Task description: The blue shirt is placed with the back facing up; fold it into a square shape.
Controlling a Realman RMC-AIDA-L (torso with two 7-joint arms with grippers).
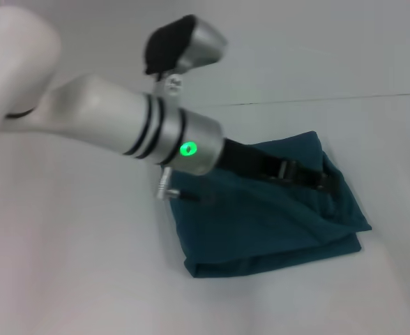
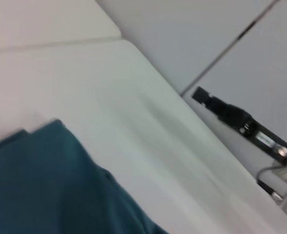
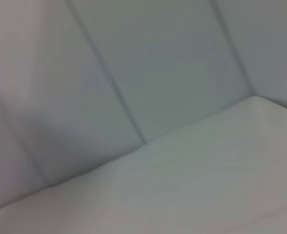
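The blue shirt [image 1: 268, 216] lies folded on the desk [image 1: 72, 265], right of the middle and toward the near side. The left arm [image 1: 114, 118] reaches in from the far left, across and above the shirt, its left gripper [image 1: 327, 180] over the shirt's far right part. Bare desk lies left of and nearer than the shirt.

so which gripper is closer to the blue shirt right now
Left. The left gripper reaches over the folded blue shirt, near its far right edge. The right gripper appears only in the left wrist view; its wrist camera shows only bare table and wall, so it is farther off.
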